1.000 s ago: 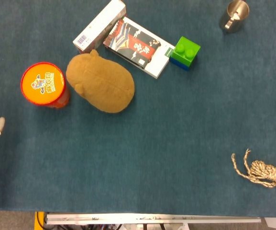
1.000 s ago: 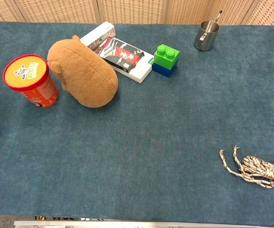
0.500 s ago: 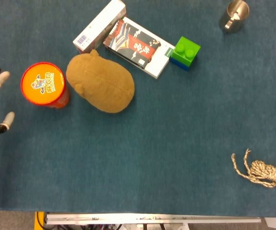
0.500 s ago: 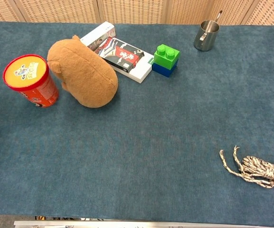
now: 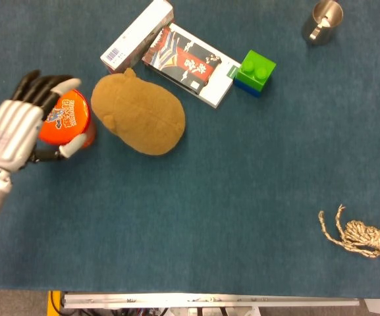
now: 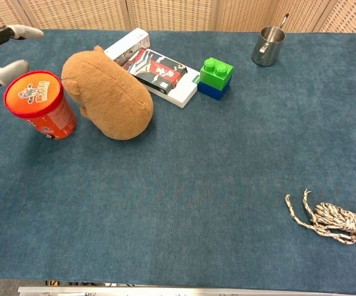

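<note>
Head view and chest view of the counter (image 5: 242, 217), covered in blue cloth. The left hand (image 5: 20, 128) hovers over the orange tub (image 5: 68, 120), its fingers (image 5: 58, 84) spread apart above the tub's printed lid and its thumb above lid level near the tub's near edge. In the chest view only the fingertips (image 6: 10, 71) show at the left edge, just above and behind the rim of the orange tub (image 6: 37, 102); whether they touch the tub cannot be told. The hand holds nothing and its fingers are parted. The right hand appears in neither view.

The orange tub stands upright near the left edge of the counter, slightly tilted in the chest view. Just beside it, on its right, lies the brown plush toy (image 5: 139, 117), a rounded soft body; the 2 are touching or very nearly so. Behind the plush toy lies a white carton (image 5: 137, 34) on its side, and against it a flat printed box (image 5: 191, 64) with a red, black and white cover. At the right end of that box stands a green brick (image 5: 256, 69) stacked on a blue brick (image 5: 249, 87).

A metal cup (image 5: 322, 21) with a handle stands at the far right corner, well apart from the rest. A coil of rope (image 5: 364, 237), pale and speckled with frayed ends, lies near the right edge on the near side of the counter.
</note>
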You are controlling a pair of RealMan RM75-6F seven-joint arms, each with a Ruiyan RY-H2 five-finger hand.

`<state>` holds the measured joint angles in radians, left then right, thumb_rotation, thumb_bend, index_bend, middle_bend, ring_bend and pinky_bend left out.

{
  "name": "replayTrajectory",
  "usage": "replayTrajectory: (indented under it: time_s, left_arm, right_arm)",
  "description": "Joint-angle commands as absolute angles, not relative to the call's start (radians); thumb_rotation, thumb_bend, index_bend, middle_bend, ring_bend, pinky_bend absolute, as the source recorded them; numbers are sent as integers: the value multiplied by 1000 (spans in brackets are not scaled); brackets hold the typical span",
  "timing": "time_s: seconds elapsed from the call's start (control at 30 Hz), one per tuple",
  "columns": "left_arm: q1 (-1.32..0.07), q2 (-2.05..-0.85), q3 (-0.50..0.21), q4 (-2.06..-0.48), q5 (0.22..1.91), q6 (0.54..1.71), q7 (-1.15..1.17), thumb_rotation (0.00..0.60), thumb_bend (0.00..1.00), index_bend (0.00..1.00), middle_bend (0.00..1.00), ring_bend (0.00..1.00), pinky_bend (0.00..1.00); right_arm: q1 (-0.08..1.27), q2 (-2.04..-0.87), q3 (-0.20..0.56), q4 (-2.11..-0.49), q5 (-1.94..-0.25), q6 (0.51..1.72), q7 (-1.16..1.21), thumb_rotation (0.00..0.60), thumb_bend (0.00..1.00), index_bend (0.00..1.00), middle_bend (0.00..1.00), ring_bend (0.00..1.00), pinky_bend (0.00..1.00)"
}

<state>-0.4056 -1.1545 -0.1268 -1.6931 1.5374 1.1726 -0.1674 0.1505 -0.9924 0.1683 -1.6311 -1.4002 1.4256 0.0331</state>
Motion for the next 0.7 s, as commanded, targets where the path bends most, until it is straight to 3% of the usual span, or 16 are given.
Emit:
replayTrajectory:
  time_s: [0.03,0.33,0.7]
  left_arm:
    - [-459,-1186,-147,-1679,1528,1120,-218,1,142,112,120,101,5]
    - [-572,-1296,-177,-1572,1471,1008,-195,0,112,108,88,58,5]
    - [-658,-1399,-197,-1434,1410,953,-120,0,93,107,85,40,0]
  right_arm:
    - [148,-991,167,-1633,-1398,1428,32,600,250,283,318,214,272]
    - [145,-994,159,-1638,-1392,1424,22,600,249,283,318,215,272]
    - [151,-1000,156,-1629,-1377,1405,17,600,249,283,318,215,272]
